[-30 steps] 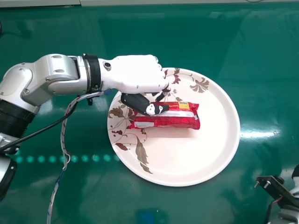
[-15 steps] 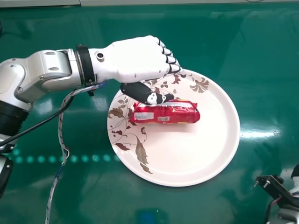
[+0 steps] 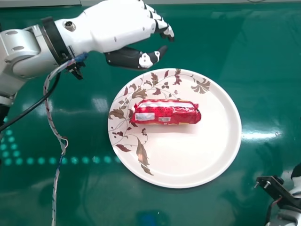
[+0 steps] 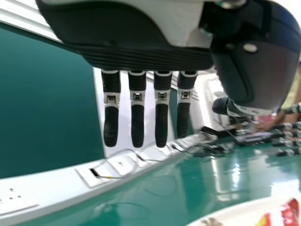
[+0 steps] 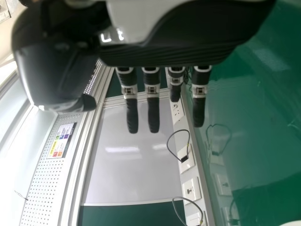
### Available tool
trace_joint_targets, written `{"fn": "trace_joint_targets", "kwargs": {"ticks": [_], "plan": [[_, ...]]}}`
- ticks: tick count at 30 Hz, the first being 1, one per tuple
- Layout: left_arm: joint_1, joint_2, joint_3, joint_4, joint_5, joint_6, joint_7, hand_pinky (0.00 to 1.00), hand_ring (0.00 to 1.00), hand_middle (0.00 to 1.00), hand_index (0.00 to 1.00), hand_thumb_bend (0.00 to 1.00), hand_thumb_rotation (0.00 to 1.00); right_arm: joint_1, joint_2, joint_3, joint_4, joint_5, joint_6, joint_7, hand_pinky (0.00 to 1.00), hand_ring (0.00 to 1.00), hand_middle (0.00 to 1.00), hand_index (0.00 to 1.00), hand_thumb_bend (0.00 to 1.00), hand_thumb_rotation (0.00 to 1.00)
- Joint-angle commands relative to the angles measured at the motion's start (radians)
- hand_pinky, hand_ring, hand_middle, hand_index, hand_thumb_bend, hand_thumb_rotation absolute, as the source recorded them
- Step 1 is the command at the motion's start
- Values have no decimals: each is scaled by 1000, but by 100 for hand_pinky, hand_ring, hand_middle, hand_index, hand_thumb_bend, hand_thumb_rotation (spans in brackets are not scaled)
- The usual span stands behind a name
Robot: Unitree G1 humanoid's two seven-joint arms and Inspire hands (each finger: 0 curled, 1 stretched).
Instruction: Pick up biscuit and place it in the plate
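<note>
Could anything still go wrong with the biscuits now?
Possibly two things. The red packet lies on the plate near its centre, but if the robot hand dipped while near the rim, it might knock the plate. The loose cable hanging from that arm could also brush or catch the plate if the arm swung across.

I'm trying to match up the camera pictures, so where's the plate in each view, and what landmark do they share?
Head view: plate just right of centre, under the red packet.
Left wrist view: plate partly cut off, toward the thumb side of the left hand.
Right wrist view: a pale corner sliver, probably plate, away from the right hand's thumb.
Shared landmark: green tabletop.
</note>
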Motion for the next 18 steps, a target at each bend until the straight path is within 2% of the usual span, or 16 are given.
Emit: {"fn": "trace_joint_targets", "kwargs": {"ticks": [1, 4, 8, 12, 15, 18], "plan": [[11, 9, 17, 9, -22, 22, -9, 48, 62, 66, 74, 31, 69, -14, 42, -3, 10, 2, 0, -7, 69, 75, 76, 73, 57, 16], [7, 3, 11, 57, -27, 43, -9, 49, 62, 67, 74, 29, 63, -18, 41, -4, 12, 12, -1, -3, 69, 75, 77, 73, 58, 16], [1, -18, 11, 136, -21, 83, 23, 51, 64, 69, 74, 27, 47, -20, 40, -4, 9, 7, 6, -8, 70, 75, 76, 74, 58, 17], [-18, -48, 10, 271, -16, 80, 127, 48, 61, 67, 72, 27, 40, -19, 38, -7, 13, 10, -6, -3, 70, 75, 76, 74, 58, 17], [-35, -77, 13, 383, -37, 77, 191, 46, 58, 64, 69, 28, 39, -17, 35, -11, 15, 13, -12, 0, 69, 75, 77, 75, 58, 16], [-37, -107, 22, 464, -54, 86, 252, 45, 58, 64, 68, 29, 47, -18, 33, -18, 14, 19, -11, 1, 70, 75, 77, 74, 57, 16]]}}
